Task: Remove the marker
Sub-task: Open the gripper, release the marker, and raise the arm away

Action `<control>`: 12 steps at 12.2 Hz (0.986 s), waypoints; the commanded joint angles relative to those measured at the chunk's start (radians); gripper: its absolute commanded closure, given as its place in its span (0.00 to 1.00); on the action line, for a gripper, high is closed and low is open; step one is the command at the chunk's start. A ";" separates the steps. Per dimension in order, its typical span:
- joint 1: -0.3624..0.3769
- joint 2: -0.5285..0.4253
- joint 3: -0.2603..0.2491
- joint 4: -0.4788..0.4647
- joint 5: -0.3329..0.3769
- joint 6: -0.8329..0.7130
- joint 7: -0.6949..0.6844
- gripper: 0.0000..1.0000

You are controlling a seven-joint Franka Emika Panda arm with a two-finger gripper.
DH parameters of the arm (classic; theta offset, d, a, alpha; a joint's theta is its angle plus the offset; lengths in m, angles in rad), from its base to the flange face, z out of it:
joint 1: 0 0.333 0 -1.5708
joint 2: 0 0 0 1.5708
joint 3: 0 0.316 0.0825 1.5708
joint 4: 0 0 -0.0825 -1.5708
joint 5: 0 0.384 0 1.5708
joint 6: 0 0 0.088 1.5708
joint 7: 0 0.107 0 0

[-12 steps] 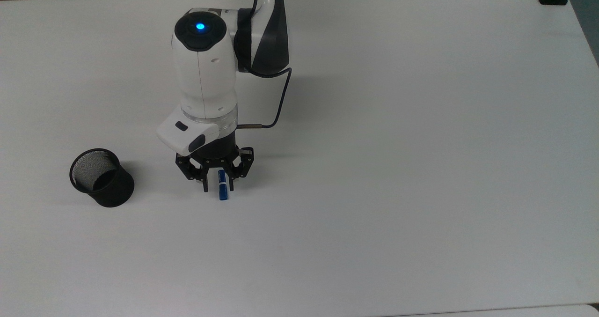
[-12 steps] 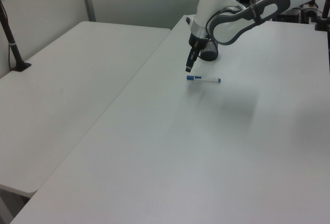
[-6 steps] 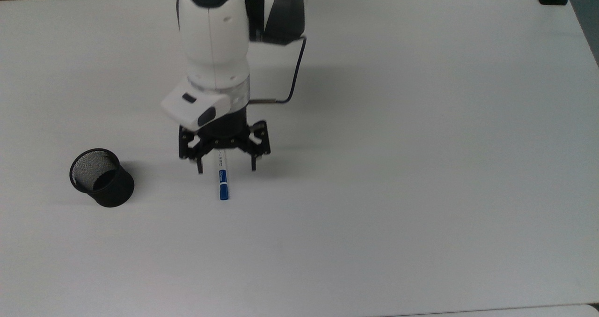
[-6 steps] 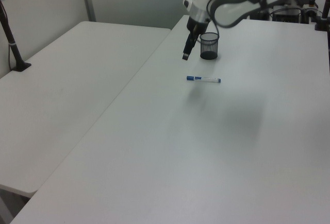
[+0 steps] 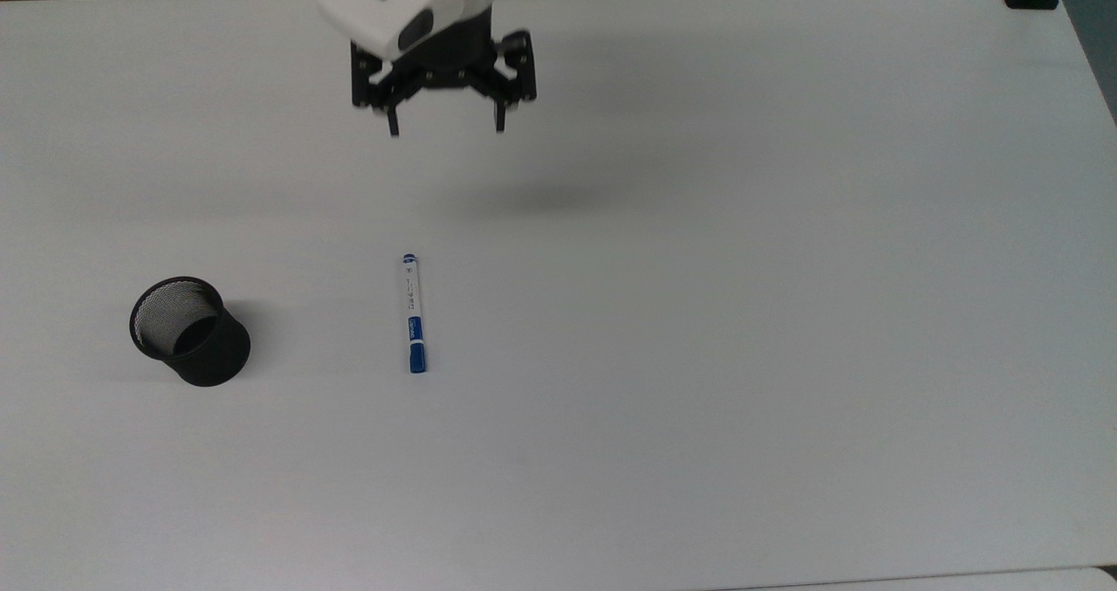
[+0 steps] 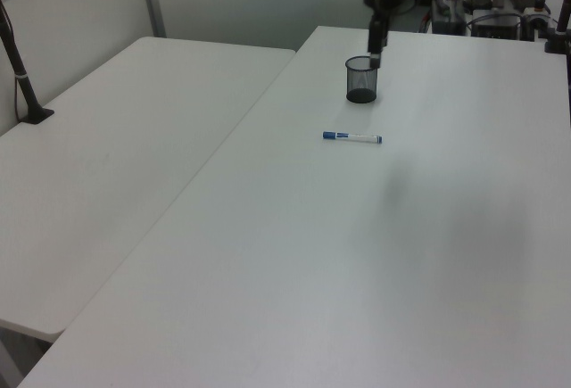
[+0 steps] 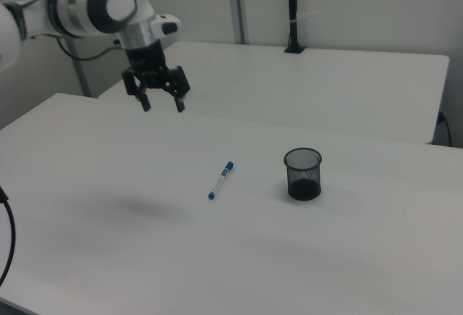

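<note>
Marker (image 5: 413,313) flat on desk (image 5: 785,312) beside cup (image 5: 189,331); gripper (image 5: 445,128) spread apart, empty, high above; task looks unfinished, marker left to grasp

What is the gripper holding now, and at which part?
Nothing. The gripper is open and empty, raised above the white table; the white marker with blue cap lies flat there.

The arm is glossy white with grey-black joint covers. Its hand (image 7: 163,104) is black, skeletal linkage with thin fingers (image 5: 394,124). A white wrist block carries two dark oval patches.
</note>
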 commanded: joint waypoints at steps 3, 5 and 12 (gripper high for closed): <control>0.031 -0.217 -0.021 -0.150 0.009 -0.127 0.106 0.00; 0.029 -0.233 -0.026 -0.167 0.009 -0.127 0.124 0.00; 0.072 -0.218 -0.075 -0.161 0.011 -0.110 0.118 0.00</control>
